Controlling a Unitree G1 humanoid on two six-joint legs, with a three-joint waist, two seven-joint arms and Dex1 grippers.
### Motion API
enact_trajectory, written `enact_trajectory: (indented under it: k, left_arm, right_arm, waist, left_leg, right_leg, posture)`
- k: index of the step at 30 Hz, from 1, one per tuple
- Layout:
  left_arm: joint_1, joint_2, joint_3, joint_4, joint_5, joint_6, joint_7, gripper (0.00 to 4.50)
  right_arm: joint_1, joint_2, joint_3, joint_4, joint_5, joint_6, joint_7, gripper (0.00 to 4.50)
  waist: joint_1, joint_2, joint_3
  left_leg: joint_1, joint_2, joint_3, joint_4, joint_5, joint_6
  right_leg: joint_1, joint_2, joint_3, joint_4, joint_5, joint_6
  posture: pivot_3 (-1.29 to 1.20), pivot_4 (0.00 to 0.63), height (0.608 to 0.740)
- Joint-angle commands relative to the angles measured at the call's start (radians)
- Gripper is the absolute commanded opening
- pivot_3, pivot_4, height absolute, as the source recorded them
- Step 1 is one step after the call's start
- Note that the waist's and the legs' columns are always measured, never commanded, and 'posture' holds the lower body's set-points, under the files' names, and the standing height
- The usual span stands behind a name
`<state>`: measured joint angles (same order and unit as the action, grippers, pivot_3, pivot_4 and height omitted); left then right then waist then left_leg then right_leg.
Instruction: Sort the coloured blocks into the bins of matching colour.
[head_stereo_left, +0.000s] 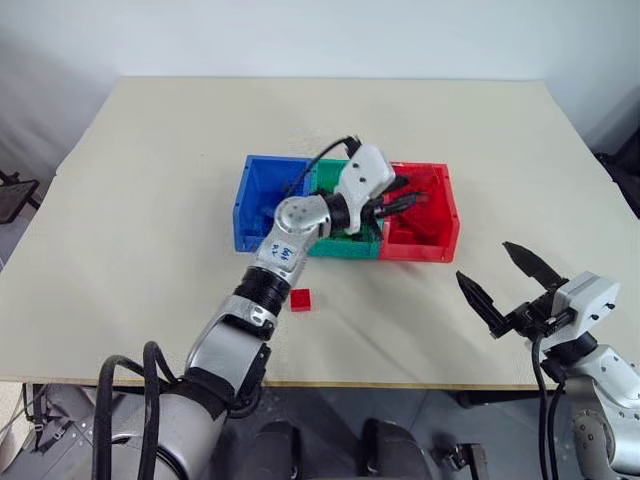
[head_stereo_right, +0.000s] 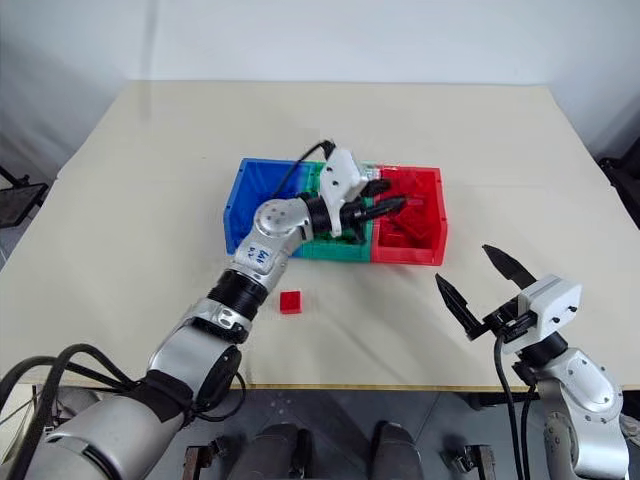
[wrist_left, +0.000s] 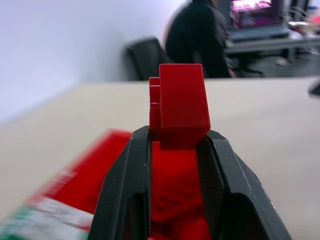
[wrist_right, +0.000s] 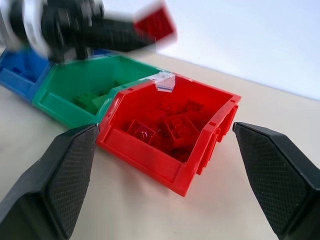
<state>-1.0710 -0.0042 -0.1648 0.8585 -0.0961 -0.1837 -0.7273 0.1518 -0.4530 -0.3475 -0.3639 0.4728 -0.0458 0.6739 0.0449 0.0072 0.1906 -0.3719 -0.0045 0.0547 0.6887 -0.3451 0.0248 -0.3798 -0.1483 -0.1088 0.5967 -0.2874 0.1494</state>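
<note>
My left gripper is shut on a red block and hovers over the red bin. Seen from the right wrist, that held red block hangs above the bins. Red blocks lie inside the red bin, and a green block lies in the green bin. The blue bin is at the row's left end. One more red block sits on the table in front of the bins, beside my left forearm. My right gripper stands open near the table's front right, empty.
The beige table has free room all around the bins. Its front edge runs just under my right gripper. Beyond the table, a person in dark clothes sits at a desk near a dark chair.
</note>
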Motion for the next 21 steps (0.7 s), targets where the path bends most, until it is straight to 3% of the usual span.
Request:
enact_trajectory:
  k: [1,6,11,16,21]
  left_arm:
    - [-0.073,-0.018,0.012,0.08,0.022,-0.037,0.004,1.24]
    - [-0.071,-0.01,0.02,0.088,0.033,-0.091,-0.009,2.89]
    - [0.064,0.067,0.015,-0.133,-0.021,-0.092,-0.159,4.42]
    - [0.276,0.247,0.05,-0.454,-0.082,0.007,-0.26,4.42]
    - [0.552,0.464,0.21,-0.757,-0.188,0.138,-0.249,4.42]
  right_arm:
    - [0.011,0.014,0.011,-0.066,-0.002,0.001,-0.036,4.5]
    - [0.011,0.013,0.026,-0.084,-0.003,0.004,-0.05,4.5]
    - [-0.023,-0.019,0.044,-0.054,0.008,0.001,0.006,4.5]
    - [-0.094,-0.099,0.087,0.006,0.046,0.026,0.143,4.5]
    - [-0.201,-0.186,0.163,0.098,0.071,0.05,0.336,4.5]
  waist:
    - [0.001,0.0,0.0]
    - [0.003,0.0,0.0]
    - [-0.005,0.0,0.0]
    - [-0.03,0.001,0.0]
    - [-0.043,0.001,0.0]
  left_leg:
    - [0.0,0.0,0.0,0.0,0.0,0.0]
    - [-0.001,0.0,0.0,0.0,0.0,0.001]
    - [0.0,0.0,0.0,-0.001,0.0,0.001]
    - [0.001,0.001,0.0,-0.002,0.0,0.001]
    - [0.002,0.003,-0.009,-0.003,0.0,0.0]
  right_leg:
    - [0.0,0.0,0.0,0.0,0.0,0.0]
    - [0.0,0.0,0.0,-0.001,0.0,0.001]
    - [0.0,0.0,0.0,-0.002,0.0,0.001]
    - [0.0,0.0,0.001,-0.002,0.0,0.001]
    - [0.0,0.0,0.001,-0.001,0.0,0.001]
  posture:
    - [0.0,0.15,0.74]
    - [0.0,0.15,0.74]
    - [0.0,0.15,0.74]
    - [0.0,0.15,0.74]
    - [0.0,0.15,0.74]
